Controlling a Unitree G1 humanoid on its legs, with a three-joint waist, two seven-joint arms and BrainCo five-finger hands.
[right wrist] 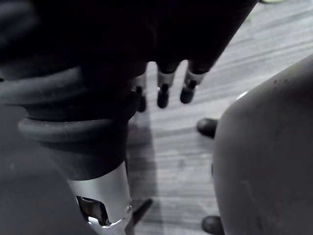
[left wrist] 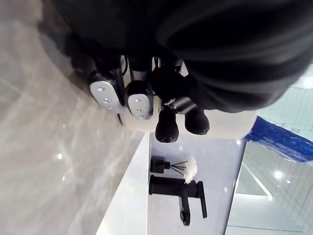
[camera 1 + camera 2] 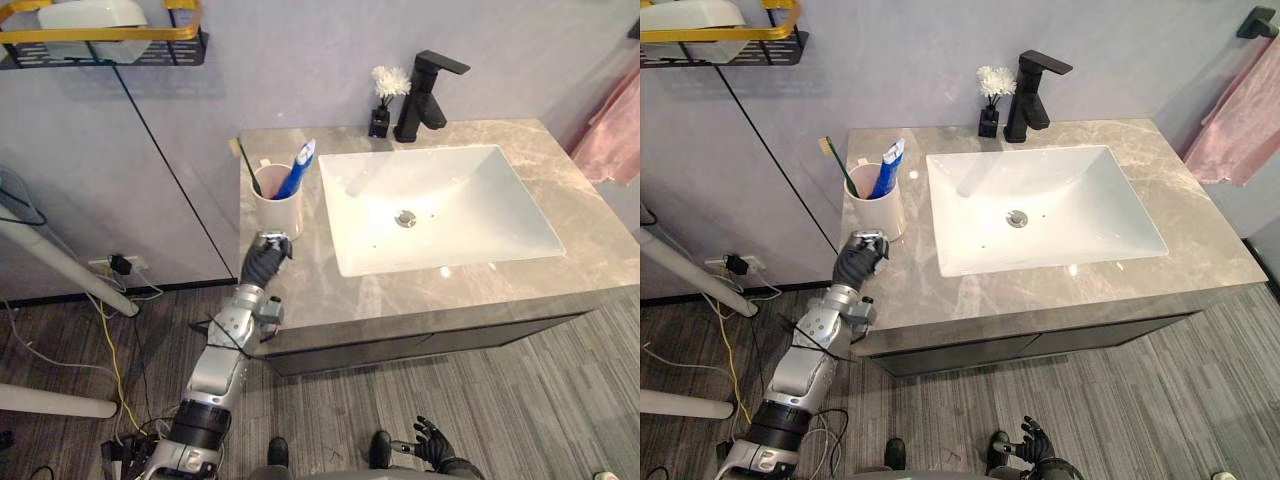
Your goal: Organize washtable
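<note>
The cup [image 3: 278,212] stands upright on the worktop [image 3: 300,290], left of the sink [image 3: 500,200]. It holds a toothbrush [image 3: 247,168] and a blue tube [image 3: 298,168] upright, which keeps both off the stone. The left hand [image 3: 264,258] rests against the cup's near lower wall. Its fingers [image 2: 139,100] are bent, with the tips at the cup. They do not clamp it. The right hand [image 3: 436,446] hangs low near the floor, fingers loose and apart, judged idle.

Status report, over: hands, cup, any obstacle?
Left hand at cup, not gripping it. Right hand open, hanging low. Cup upright left of sink. Nothing in the way.
</note>
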